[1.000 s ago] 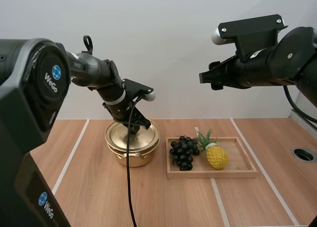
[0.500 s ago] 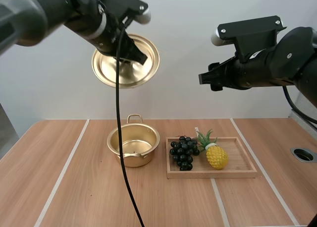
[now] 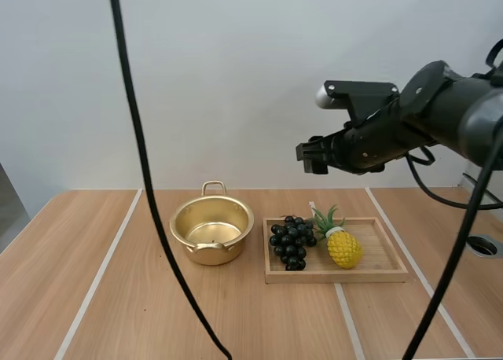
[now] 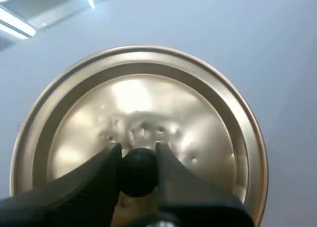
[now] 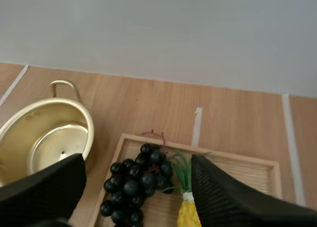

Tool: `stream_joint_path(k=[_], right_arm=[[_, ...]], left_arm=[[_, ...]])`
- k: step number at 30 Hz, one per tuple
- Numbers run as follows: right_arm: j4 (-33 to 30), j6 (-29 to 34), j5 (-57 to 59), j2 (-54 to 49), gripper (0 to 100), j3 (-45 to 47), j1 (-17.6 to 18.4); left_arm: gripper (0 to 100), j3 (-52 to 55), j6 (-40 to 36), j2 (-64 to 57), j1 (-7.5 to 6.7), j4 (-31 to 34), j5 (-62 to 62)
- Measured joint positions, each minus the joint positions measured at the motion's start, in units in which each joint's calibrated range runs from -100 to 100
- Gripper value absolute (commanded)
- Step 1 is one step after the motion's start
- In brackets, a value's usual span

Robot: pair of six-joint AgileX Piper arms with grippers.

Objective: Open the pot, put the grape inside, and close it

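Observation:
The gold pot [image 3: 211, 232] stands uncovered left of the wooden tray [image 3: 385, 272], its inside bare. A bunch of dark grapes [image 3: 291, 241] lies at the tray's left end. My left gripper [image 4: 137, 162] is shut on the black knob [image 4: 137, 171] of the gold lid [image 4: 198, 133], held up against the wall. My right gripper [image 3: 309, 156] hovers high above the grapes; in the right wrist view its fingers [image 5: 223, 197] stand wide apart over the grapes [image 5: 133, 185] and the pot [image 5: 47, 138].
A toy pineapple [image 3: 343, 244] lies on the tray right of the grapes. White tape lines cross the wooden table. A round hole [image 3: 481, 245] sits at the table's right edge.
My left gripper lifted the lid off the pot and carried it up out of the high view. My right arm has shifted left and lower, toward the tray.

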Motion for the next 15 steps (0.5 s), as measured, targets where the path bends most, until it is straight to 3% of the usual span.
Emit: stream_joint_path(k=[5,15], right_arm=[[4.7,-2.6,7.1,6.7,100,-1.8,0.0],[4.7,-3.0,12.1,19.0,100,-12.0,0.0]], left_arm=[[0,-7.4,-1.2,-0.9,0.00,0.0,-2.7],[0,-15.4,-2.2,-1.0,0.00,1.2,-3.8]])
